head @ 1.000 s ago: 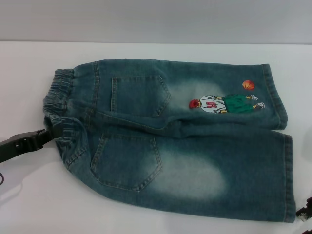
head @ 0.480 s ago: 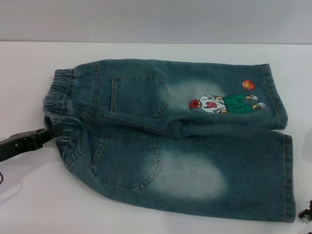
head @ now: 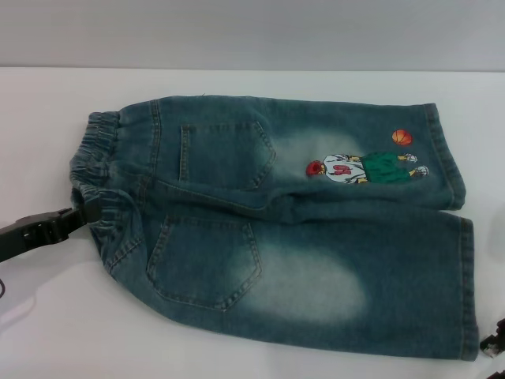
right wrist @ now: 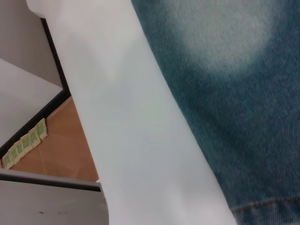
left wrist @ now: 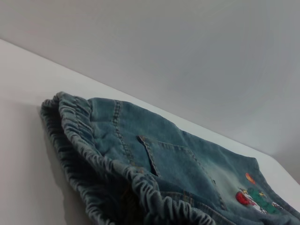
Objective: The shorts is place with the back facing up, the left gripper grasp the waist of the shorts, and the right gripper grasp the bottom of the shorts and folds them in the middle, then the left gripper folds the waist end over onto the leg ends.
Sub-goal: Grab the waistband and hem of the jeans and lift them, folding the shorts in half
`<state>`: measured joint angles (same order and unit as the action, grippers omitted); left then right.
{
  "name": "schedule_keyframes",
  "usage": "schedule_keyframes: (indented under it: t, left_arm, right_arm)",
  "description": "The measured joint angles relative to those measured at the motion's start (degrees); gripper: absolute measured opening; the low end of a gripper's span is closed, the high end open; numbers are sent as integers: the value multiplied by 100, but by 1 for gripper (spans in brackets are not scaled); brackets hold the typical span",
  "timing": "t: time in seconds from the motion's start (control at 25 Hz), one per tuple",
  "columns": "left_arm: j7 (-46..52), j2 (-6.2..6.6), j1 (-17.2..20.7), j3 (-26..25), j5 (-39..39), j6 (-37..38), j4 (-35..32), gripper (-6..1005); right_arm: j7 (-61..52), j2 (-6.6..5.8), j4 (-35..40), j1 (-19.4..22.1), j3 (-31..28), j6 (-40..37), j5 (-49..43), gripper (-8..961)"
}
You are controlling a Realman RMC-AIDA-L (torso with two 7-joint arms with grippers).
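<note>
The shorts (head: 300, 237) lie flat on the white table (head: 47, 126), back pockets up. The waist of the shorts (head: 99, 174) is at the left and the leg ends (head: 469, 292) are at the right, with the orange ball print (head: 402, 137) on the far leg. My left gripper (head: 79, 213) reaches in from the left edge, its black tip against the near part of the waistband. The left wrist view shows the puckered waist (left wrist: 93, 154) close up. Only a black bit of my right gripper (head: 493, 343) shows, beside the near hem. The right wrist view shows denim (right wrist: 234, 93) and hem stitching (right wrist: 267, 206).
A grey wall (head: 252, 31) rises behind the table's far edge. In the right wrist view the table's edge (right wrist: 89, 154) drops off to an orange-brown floor (right wrist: 56, 140). White tabletop runs in front of the shorts (head: 118, 332).
Hardly anything. The visible bit of my right gripper dipped slightly at the lower right corner and came back. The left gripper stays at the waistband and the shorts have not moved.
</note>
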<state>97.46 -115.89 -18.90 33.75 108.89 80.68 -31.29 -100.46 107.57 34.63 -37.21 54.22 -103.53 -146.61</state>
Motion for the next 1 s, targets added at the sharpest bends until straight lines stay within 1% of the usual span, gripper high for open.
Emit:
schedule_keyframes:
  t: [0.2, 0.64, 1.0]
  left_arm:
    - [0, 3, 5, 0, 0, 9, 0, 44]
    - [0, -32, 27, 0, 0, 10, 0, 44]
    - [-5, -46, 26, 0, 0, -5, 3, 43]
  right_arm:
    - [0, 3, 21, -32, -35, 35, 0, 719]
    - [9, 40, 155, -52, -52, 80, 39, 715]
    - [34, 213, 350, -137, -55, 29, 45, 712]
